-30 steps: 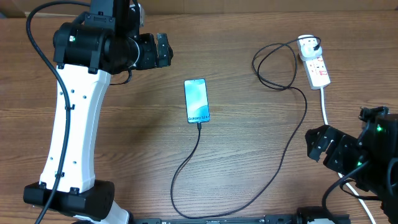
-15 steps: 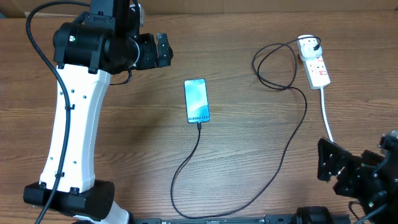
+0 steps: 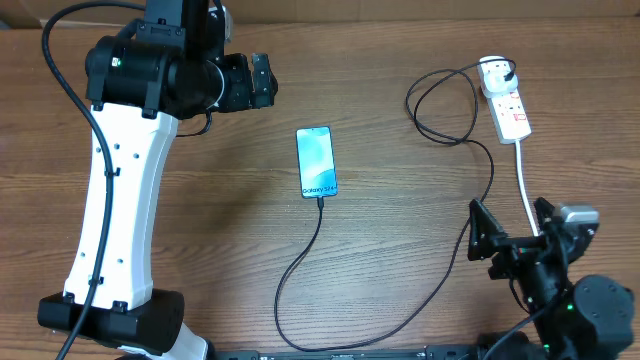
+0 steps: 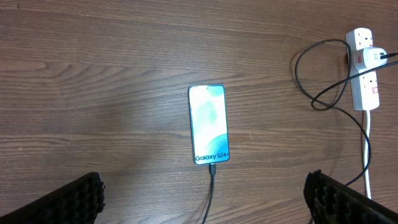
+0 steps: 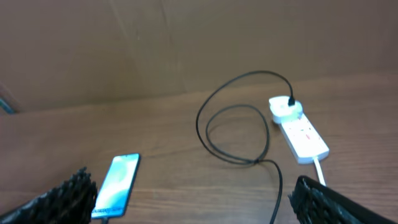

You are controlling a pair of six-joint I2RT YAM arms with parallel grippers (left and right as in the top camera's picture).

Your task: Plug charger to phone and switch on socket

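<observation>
Table [image 3: 400, 60]: bare wood, everything on it lies flat.

Left gripper [image 3: 262, 80]: high over the far left of the table, well apart from everything; jaws spread wide, holding nothing.

Right gripper [image 3: 508, 218]: at the near right edge, jaws spread wide and empty; the white cord [image 3: 523, 175] runs between its fingers in the overhead view; touching or not, cannot tell.

Socket [image 3: 508, 105]: far right corner, a white plug seated in its far end; rigid but probably light, so a hard push on the red-marked switches [image 3: 513, 118] could slide it; best pressed straight down with one fingertip; on or off, cannot tell.

Phone [image 3: 316, 162]: mid-table, screen up and lit, lettered end toward the near edge; slim, smooth, likely slippery and easily scratched; best taken by the long edges if at all.

Cable [image 4: 211, 180]: thin, limp, looped widely from phone to socket; would drag if snagged; best held just behind the tip.

Plug tip [image 3: 322, 201]: touching the phone's near end, looks seated; my reading is that only the switch remains.

Views: overhead alone shows both arms and the full cable run; left wrist gives the clearest look at the phone-cable joint; right wrist shows the socket obliquely with the plug standing up from it, but cuts off the cable just past the phone's near end.
</observation>
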